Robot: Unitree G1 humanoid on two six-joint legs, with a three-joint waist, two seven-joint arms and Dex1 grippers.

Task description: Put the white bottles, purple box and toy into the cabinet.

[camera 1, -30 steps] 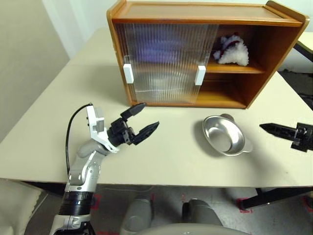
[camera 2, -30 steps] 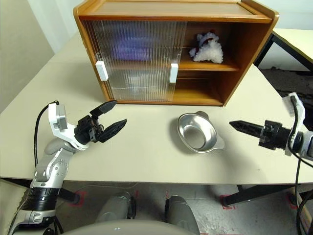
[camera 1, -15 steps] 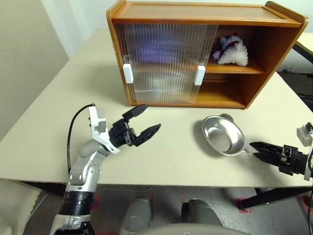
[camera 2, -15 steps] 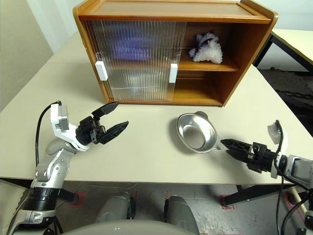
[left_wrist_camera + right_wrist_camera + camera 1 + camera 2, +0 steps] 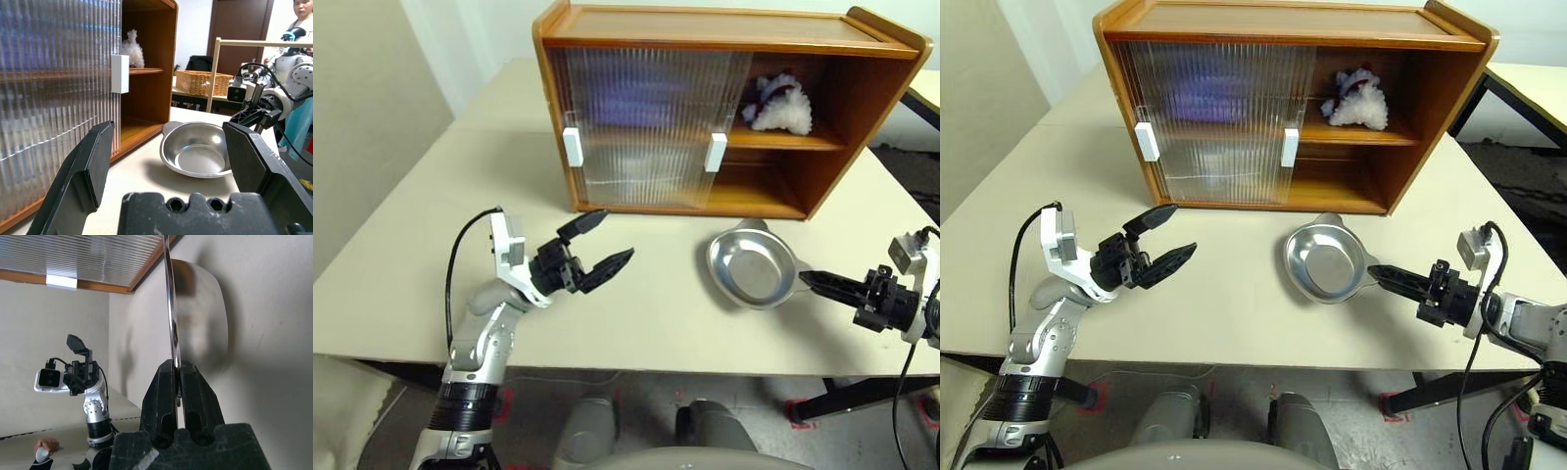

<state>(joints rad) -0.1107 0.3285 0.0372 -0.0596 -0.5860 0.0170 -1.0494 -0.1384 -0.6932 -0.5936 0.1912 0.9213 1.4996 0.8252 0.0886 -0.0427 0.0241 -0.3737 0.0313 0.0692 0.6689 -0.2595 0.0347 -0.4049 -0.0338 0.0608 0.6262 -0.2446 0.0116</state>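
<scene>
- Where the head camera's left eye looks down, the cabinet (image 5: 724, 108) stands at the back of the pale worktop (image 5: 646, 304), its ribbed doors slid over its left part and its right part open. The toy (image 5: 778, 103) sits on the upper shelf in that open part. A lilac blur behind the ribbed door on the upper shelf may be the purple box; I cannot tell for sure.
- From the right eye, the left claw (image 5: 1163, 240) hangs above the worktop in front of the doors, fingers spread wide and holding nothing. The right claw (image 5: 1383, 277) is pinched onto the rim of the steel bowl (image 5: 1324, 264), which lies before the cabinet's open side.
- Along the left wrist view, both black fingers (image 5: 85, 171) stand far apart; between them the bowl rests on the worktop, with the toy up on its shelf and a person at the far edge.
- Through the right wrist view, the two fingers (image 5: 164, 391) are closed on the bowl's thin rim (image 5: 171, 323).
</scene>
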